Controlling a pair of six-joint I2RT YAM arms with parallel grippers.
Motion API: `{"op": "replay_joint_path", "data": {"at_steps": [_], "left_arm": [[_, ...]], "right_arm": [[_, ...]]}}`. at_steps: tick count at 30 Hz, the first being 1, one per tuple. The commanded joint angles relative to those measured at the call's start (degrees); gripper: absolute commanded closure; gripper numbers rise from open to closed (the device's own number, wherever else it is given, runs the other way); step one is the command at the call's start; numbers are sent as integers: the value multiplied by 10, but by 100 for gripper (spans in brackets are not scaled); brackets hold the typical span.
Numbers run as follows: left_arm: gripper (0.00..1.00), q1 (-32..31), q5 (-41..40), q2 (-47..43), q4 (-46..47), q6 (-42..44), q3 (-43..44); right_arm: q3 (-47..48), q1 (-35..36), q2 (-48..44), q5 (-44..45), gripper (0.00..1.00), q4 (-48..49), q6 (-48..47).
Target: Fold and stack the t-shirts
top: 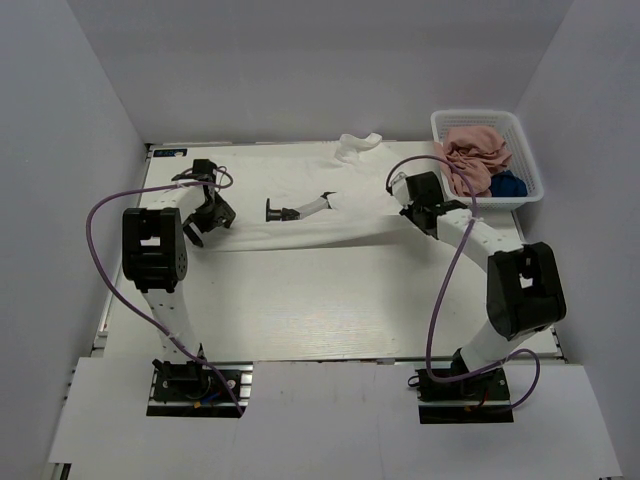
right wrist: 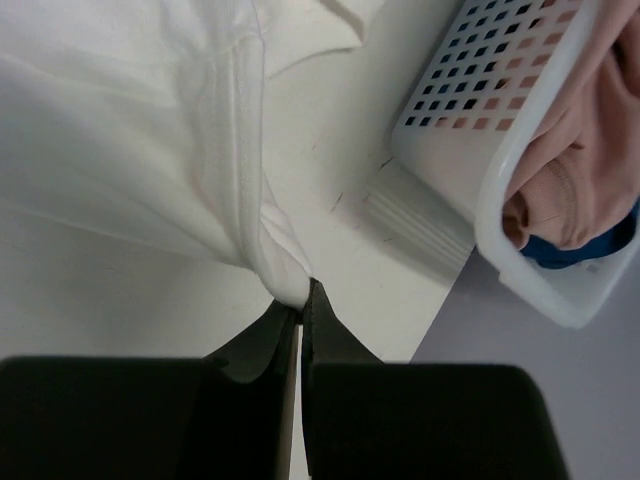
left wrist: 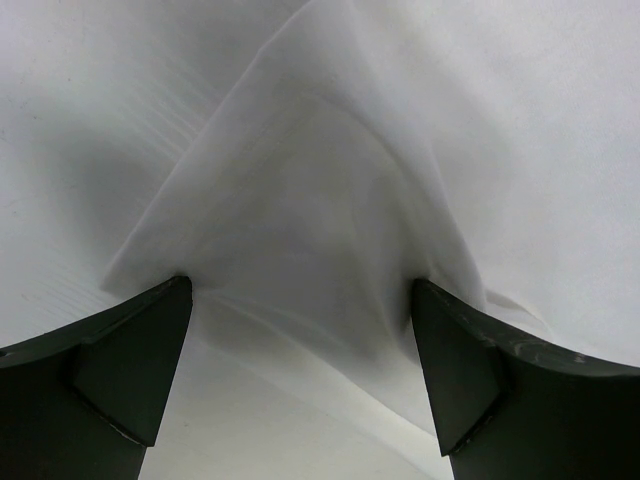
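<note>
1. R gripper [right wrist: 300, 300]: jaws are closed to a thin pinch on a seamed edge of the white shirt [right wrist: 150, 150]. Cloth is bunched into a ridge just ahead of the tips. Judged purpose: the edge is clamped so it can be drawn taut or carried over for a fold.
2. R arm: reached fwd and inward from its base, with the wrist kept low over the table [top: 300, 310]. The gripper is set at the shirt's right end, near the basket [right wrist: 450, 130].
3. L gripper [left wrist: 300, 290]: jaws are spread wide and nothing is held. A raised corner of the white shirt is seen btw. the two fingers. The tips touch the cloth. Judged purpose: the gripper is lined up to take this corner, so that both ends are controlled before folding.
4. L arm: the elbow is raised and the forearm is angled fwd and down. The gripper is placed at the shirt's left end.
5. White shirt: laid across the far half of the table btw. the two grippers. It is rumpled at the far edge, and the print [top: 282, 212] is shown left of centre. No fold is seen yet, so the task is judged to be at an early stage.
6. Basket: set at the table's far-right corner. The pink shirt [top: 478, 155] and navy shirt [top: 508, 185] are bundled inside, unfolded, with pink mostly on top. Judged: both are left there until the white shirt is dealt with.
</note>
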Motion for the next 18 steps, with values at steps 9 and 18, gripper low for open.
{"op": "replay_joint_path", "data": {"at_steps": [9, 18], "left_arm": [[0, 18, -37, 19, -26, 13, -15], [0, 18, -25, 19, -21, 19, -20]], "right_arm": [[-8, 2, -72, 27, 100, 63, -77], [-113, 4, -63, 57, 100, 47, 64]]}}
